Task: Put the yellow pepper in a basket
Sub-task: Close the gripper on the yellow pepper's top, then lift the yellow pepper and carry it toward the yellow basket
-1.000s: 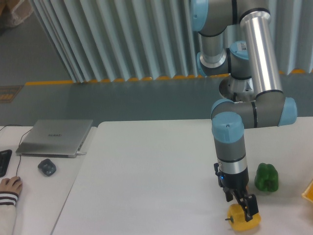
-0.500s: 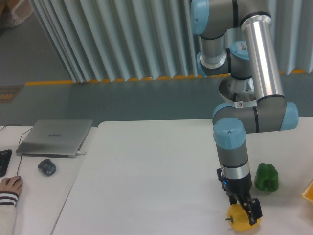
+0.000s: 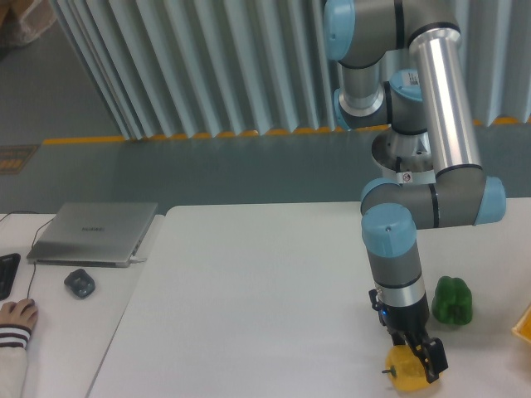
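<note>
The yellow pepper lies on its side near the table's front edge, its dark stem pointing left. My gripper reaches straight down onto it, black fingers low over its top and right side. How far the jaws are apart does not show. A small orange-yellow corner of the basket pokes in at the right edge.
A green bell pepper stands just right of the arm, between gripper and basket. On the left sit a closed laptop, a dark mouse and a person's hand at a keyboard.
The gripper has sunk a little lower and slightly right onto the yellow pepper. The pepper stays where it lay.
</note>
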{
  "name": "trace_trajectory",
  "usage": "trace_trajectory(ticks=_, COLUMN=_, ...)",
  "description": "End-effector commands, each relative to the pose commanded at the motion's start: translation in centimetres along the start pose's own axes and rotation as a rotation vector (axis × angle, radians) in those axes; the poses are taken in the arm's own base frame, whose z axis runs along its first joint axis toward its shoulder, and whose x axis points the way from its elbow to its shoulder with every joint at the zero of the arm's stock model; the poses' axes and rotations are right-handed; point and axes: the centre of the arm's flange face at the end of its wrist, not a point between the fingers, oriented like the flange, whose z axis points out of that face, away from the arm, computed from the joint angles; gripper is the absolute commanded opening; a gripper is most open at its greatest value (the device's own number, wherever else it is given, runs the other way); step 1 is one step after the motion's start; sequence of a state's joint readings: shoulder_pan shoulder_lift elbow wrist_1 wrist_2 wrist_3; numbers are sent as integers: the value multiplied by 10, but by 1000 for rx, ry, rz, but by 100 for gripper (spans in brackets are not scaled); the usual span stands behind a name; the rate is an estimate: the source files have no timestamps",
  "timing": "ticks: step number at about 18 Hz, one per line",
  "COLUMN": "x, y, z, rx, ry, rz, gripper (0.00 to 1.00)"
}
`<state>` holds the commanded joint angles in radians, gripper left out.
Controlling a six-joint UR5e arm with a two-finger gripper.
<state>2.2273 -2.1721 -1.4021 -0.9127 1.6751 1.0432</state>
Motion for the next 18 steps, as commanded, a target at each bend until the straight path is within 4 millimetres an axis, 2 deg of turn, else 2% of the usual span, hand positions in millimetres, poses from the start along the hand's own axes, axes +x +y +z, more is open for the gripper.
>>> trace_trajectory(ticks=1, x=1, y=-1, z=1, rx=0, ry=1, rz=-3, gripper=100)
trace_trajectory(ticks=3, x=4, y=-1, z=4, rx=-5, ry=7, rz=-4, gripper=87)
trace_trajectory(ticks=5, x=4, y=0, z=2, rx=-4, ry=6, rz=-5, gripper=70)
trace_trajectory(ticks=6, x=5, y=0, z=2, rx=-4, ry=8, rz=-8, gripper=66)
trace_trajectory(ticks=8, x=4, y=0, z=-2, rx=0, ry=5, rz=-9, gripper=66)
trace_trajectory(ticks=9, x=4, y=1, z=-4, rx=3, ry=5, rz=-12, gripper=59)
trace_trajectory(ticks=11, x=4, y=2, z=-14, rx=12, ry=-2, rz=-13, gripper=58)
trace_trajectory(ticks=13, x=3, y=5, z=-26, rx=18, ry=-14, rz=-19, gripper=51)
trace_trajectory(ticks=14, x=2, y=6, z=-32, rx=22, ry=-18, rz=-21, gripper=51)
trace_trajectory(ticks=16, x=3, y=14, z=-56, rx=50, ry=-15, rz=-31, gripper=51)
trace_trajectory(ticks=18, x=-2, y=34, z=-75, rx=51, ry=15, rz=-51, gripper=51)
